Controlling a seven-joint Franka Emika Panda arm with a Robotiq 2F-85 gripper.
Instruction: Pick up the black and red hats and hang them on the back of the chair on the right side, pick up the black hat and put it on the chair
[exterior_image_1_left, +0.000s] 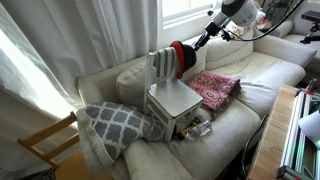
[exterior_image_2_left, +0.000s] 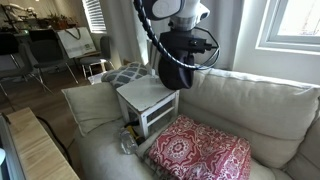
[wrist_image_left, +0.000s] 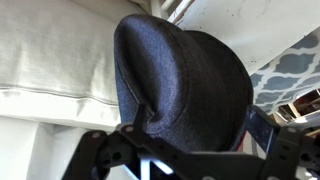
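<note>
Pincer (wrist_image_left: 190, 142) wide open in the wrist view, dark fingers (wrist_image_left: 100, 150) spread at the bottom edge. The black hat (wrist_image_left: 185, 85) fills the middle just beyond them, its lower edge between the two fingers; cannot tell if they touch it. In an exterior view the pincer (exterior_image_1_left: 200, 45) comes in from the upper right and sits right at the black hat (exterior_image_1_left: 191, 62). That hat hangs against the red and black cap (exterior_image_1_left: 179, 57) on the back of the chair (exterior_image_1_left: 172, 100), on the right side of the slats, with the black hat on the pincer's side of the cap. In an exterior view the pincer (exterior_image_2_left: 178, 52) is directly above the black hat (exterior_image_2_left: 173, 72), which hangs at the chair back over the far edge of the seat (exterior_image_2_left: 148, 97). The chair stands on a pale sofa (exterior_image_1_left: 270, 70). Pink patterned cloth (exterior_image_1_left: 212, 88) lies just right of the chair, grey patterned pillow (exterior_image_1_left: 115, 122) on its left. Bare wooden chair (exterior_image_1_left: 45, 142) at the near left, off the sofa.
</note>
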